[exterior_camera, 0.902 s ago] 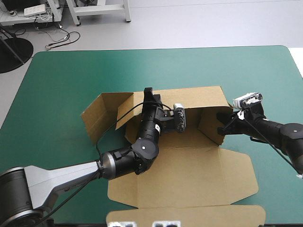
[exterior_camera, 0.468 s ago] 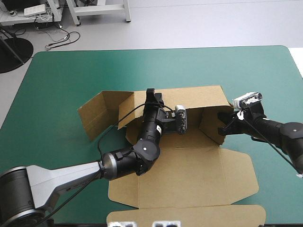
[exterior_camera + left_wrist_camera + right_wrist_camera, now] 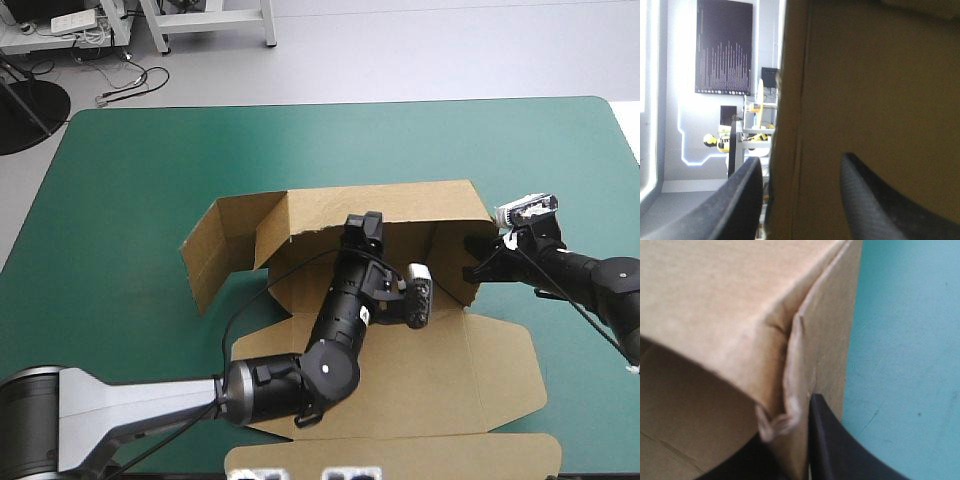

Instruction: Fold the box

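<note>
The brown box (image 3: 400,370) lies in the middle of the teal-green table, its lid flat toward the near edge. Its back wall (image 3: 400,205) and right wall (image 3: 445,260) stand raised, and a left flap (image 3: 215,245) angles outward. My left gripper (image 3: 365,224) is drawn back in front of the back wall. In the left wrist view this gripper (image 3: 800,159) is open, with an upright edge of board (image 3: 790,125) between its fingers. My right gripper (image 3: 474,262) holds the right wall's outer corner. In the right wrist view it (image 3: 787,430) is shut on the creased board (image 3: 790,355).
The lid's front flap (image 3: 400,455) reaches the table's near edge. Teal-green cover (image 3: 150,170) stretches wide to the far and left sides of the box. A narrower strip (image 3: 590,180) runs along the right edge, beyond my right arm.
My left arm has moved right and away from the back wall, toward the near edge. The left flap has shifted and stands more upright. The right gripper has kept its hold in place.
</note>
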